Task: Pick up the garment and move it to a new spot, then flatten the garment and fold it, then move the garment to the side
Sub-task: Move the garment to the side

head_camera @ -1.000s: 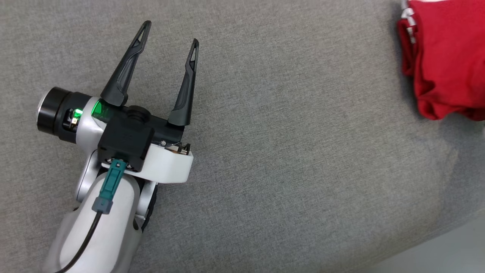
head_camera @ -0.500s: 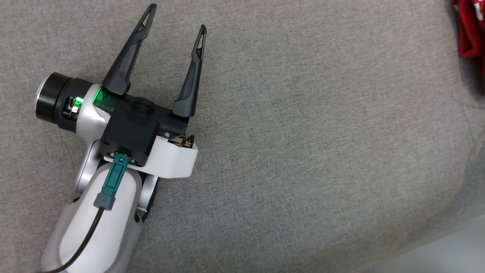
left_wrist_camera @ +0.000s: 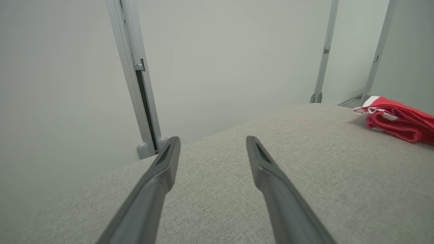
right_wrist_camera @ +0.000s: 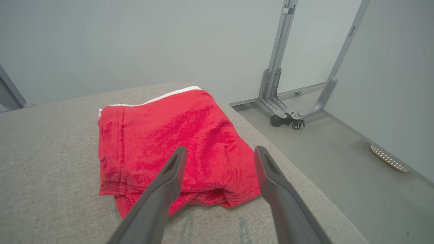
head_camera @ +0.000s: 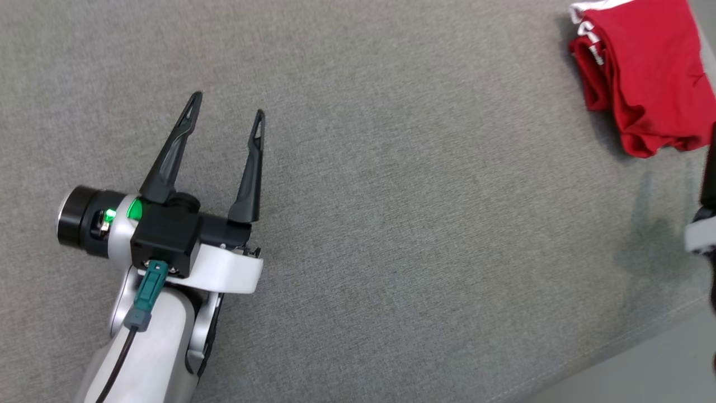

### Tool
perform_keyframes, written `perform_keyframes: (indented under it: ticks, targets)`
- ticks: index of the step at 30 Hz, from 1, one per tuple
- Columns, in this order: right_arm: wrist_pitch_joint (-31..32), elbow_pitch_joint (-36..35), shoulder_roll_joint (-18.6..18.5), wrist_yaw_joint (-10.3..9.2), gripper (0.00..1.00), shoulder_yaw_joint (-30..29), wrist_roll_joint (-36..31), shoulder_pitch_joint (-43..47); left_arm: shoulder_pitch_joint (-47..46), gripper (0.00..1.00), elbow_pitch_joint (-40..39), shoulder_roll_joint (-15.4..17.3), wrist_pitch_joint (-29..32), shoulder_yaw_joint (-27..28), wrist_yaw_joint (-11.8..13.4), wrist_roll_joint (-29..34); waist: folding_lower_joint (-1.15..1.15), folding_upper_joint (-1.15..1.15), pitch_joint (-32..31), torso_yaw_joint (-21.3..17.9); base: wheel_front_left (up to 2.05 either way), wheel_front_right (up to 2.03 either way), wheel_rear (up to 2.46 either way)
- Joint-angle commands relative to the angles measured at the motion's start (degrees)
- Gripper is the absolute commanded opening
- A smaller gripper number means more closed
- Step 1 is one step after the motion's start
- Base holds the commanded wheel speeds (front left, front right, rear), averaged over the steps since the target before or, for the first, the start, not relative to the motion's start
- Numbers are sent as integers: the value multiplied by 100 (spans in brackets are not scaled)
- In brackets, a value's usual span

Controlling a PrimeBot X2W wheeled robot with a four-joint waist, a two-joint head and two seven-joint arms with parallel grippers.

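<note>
Right tool point(right_wrist_camera: 220, 149) spread wide, garment point(right_wrist_camera: 152, 135) folded

garment point(right_wrist_camera: 162, 135): we see bright red, with white trim along one edge
bench point(head_camera: 419, 224): we see plain grey cloth, finely flecked
left pincer point(head_camera: 227, 104): we see black fingers point(head_camera: 168, 157), a green light point(head_camera: 134, 210), a teal plug point(head_camera: 148, 285)
right pincer point(right_wrist_camera: 219, 149): we see dark grey
floor point(right_wrist_camera: 339, 162): pale grey
wall point(left_wrist_camera: 220, 51): we see plain off-white

The red garment point(head_camera: 643, 73) goes out past the top edge of the head view, so its far side is cut off, and just below the garment the right edge cuts the right arm point(head_camera: 702, 235) to a thin dark-and-pale strip.
</note>
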Motion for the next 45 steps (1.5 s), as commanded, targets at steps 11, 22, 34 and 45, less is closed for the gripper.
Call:
perform_keyframes:
  ticks: [11,22,34,45]
  targets:
    - [-1,-2255,1215,-11,100,-405,-1028,1668,789,100,129,-28,-152,163,190,-414,0,0,-988,397,0,0,0]
    - [224,-3218,1136,-10,100,-289,-1318,2298,1151,100,433,-229,-432,316,371,-708,0,0,-1498,1534,0,0,0]
    - [894,-3890,1267,-10,100,-220,-1486,3040,1998,100,664,-122,-536,626,317,-1109,0,0,-2310,2068,0,0,0]
    - [1207,-4060,1391,-8,100,-128,-1533,3654,2660,100,581,23,-357,587,336,-1217,0,0,-2969,2000,0,0,0]
